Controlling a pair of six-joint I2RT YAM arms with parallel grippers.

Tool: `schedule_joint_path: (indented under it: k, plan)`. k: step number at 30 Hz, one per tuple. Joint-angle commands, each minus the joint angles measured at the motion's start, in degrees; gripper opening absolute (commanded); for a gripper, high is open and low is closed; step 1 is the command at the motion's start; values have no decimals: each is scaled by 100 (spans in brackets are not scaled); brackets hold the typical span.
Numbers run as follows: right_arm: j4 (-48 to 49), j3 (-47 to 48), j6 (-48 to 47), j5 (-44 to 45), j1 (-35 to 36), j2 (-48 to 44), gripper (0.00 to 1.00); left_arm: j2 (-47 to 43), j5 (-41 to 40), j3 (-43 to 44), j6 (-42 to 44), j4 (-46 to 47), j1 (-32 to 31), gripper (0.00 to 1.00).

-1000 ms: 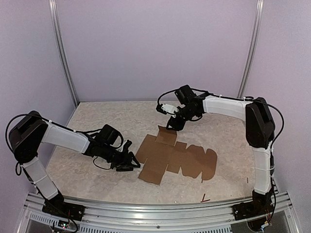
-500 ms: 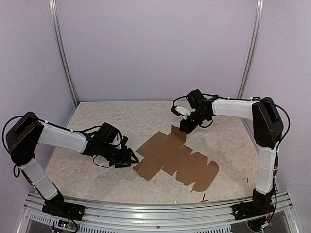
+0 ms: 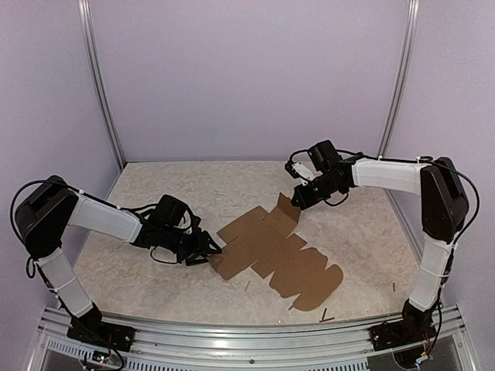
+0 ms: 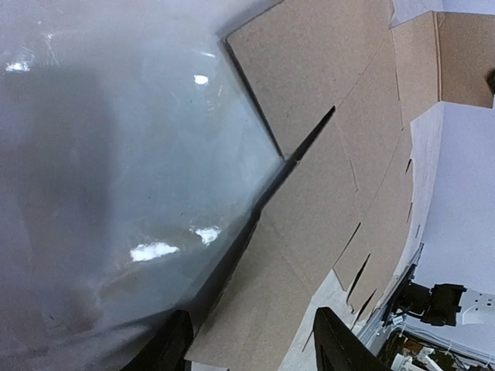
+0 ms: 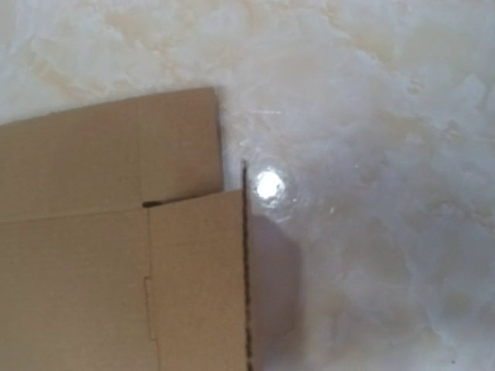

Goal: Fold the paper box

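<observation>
The paper box [image 3: 271, 251] is a flat brown die-cut sheet lying on the table's middle, with its rounded flaps toward the front right. Its far flap [image 3: 288, 207] is lifted off the table, and my right gripper [image 3: 298, 199] is shut on that flap. The right wrist view shows the raised flap [image 5: 193, 286] casting a shadow on the table; the fingers do not show there. My left gripper [image 3: 206, 253] is open at the sheet's left corner. In the left wrist view the cardboard [image 4: 325, 193] lies between and below the two spread fingertips [image 4: 166, 352].
A small dark red scrap [image 3: 327, 315] lies near the front edge, and two thinner ones lie at the front middle [image 3: 247, 286] and right [image 3: 393, 287]. An aluminium rail [image 3: 247, 340] runs along the near edge. Walls and two upright posts close in the back.
The right gripper closed on the far flap and drew it right, dragging and turning the sheet. The left gripper stayed open and followed to the sheet's left corner.
</observation>
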Motion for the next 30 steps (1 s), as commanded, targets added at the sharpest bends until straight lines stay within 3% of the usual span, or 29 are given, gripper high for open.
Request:
schedule_joint_path:
  k: [1, 7, 12, 14, 18, 23, 26, 28, 30]
  plan:
    - [156, -85, 281, -210, -84, -21, 0, 279, 227, 55, -183, 120, -12, 51]
    - [259, -225, 383, -317, -194, -24, 0, 274, 227, -64, -221, 308, 41, 41]
    - [293, -316, 271, -548, -216, -47, 0, 285, 269, 25, -2, 434, 159, 8]
    - [243, -340, 117, -582, -215, -106, 0, 326, 304, 137, 240, 432, 226, 1]
    - [-279, -12, -663, -641, -221, -310, 30, 410, 536, 455, 910, 148, 466, 0]
    - [-1703, 1153, -2278, -798, -222, -379, 47, 321, 875, 1000, 1999, -598, 621, 0]
    - [-2212, 1666, -3288, -925, -221, -494, 57, 158, 680, 1415, 2659, -1090, 526, 0]
    - [-2411, 1921, -3878, -1053, -216, -557, 72, 14, 579, 1596, 2968, -1213, 433, 0]
    - [-2615, 2216, -4404, -1197, -174, -506, 77, -82, 325, 1861, 3436, -1497, 255, 0]
